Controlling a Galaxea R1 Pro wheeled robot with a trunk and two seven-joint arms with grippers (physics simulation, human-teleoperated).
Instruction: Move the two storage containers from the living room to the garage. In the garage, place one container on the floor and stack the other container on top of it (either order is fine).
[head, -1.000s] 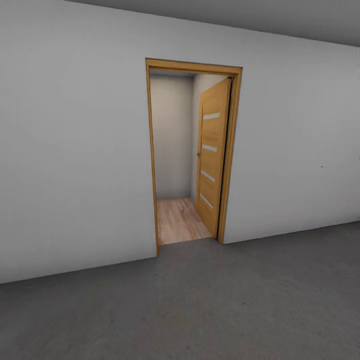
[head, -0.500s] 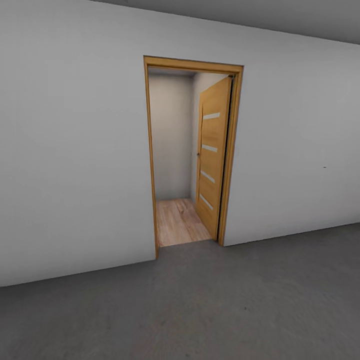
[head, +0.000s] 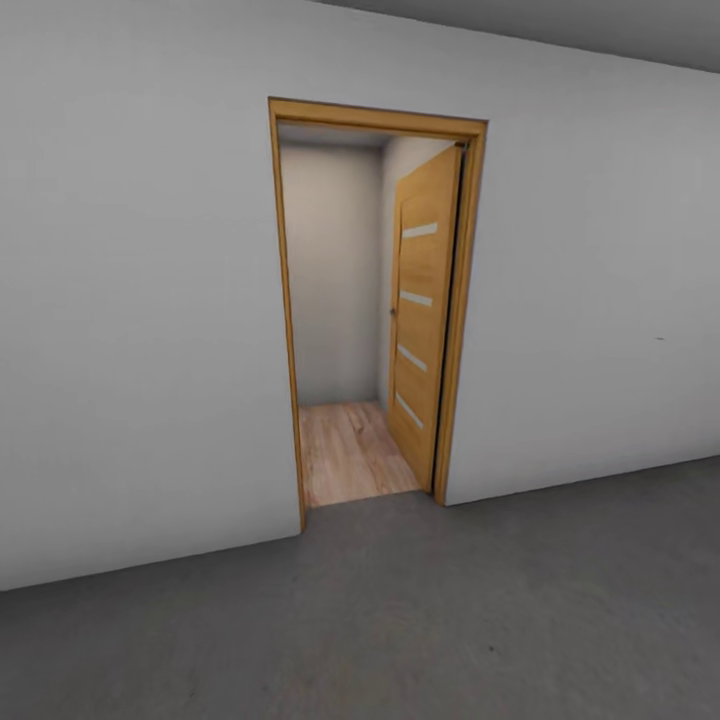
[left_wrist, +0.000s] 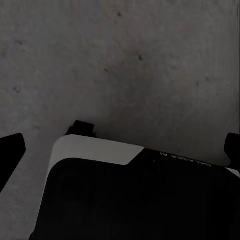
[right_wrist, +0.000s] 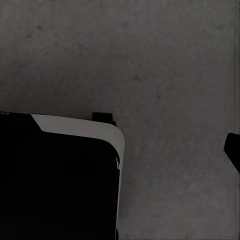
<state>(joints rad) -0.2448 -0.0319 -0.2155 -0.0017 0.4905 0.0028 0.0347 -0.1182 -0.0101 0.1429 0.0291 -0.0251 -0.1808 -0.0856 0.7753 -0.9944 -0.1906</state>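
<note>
Closer to the doorway than a second ago, with the frame bigger and shifted left in the head view. Ahead: a white wall (head: 140, 300), an open wooden door (head: 420, 310) swung inward, light plank flooring (head: 350, 450) beyond. Nothing blocking the way. Underfoot, the floor (head: 400, 620), dark grey and speckled.

Left wrist view: grey concrete below, the robot's black-and-white base (left_wrist: 135, 195), dark finger tips (left_wrist: 10, 150) at the edges. Cannot tell how far open.

Right wrist view: much the same, one dark tip (right_wrist: 232, 147). Cannot tell either.

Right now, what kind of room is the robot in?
Most likely a garage or utility room: a dark grey speckled concrete-like floor, bare white-grey walls, and a light wooden door with four frosted strips standing open onto a light wood plank floor beyond.
</note>
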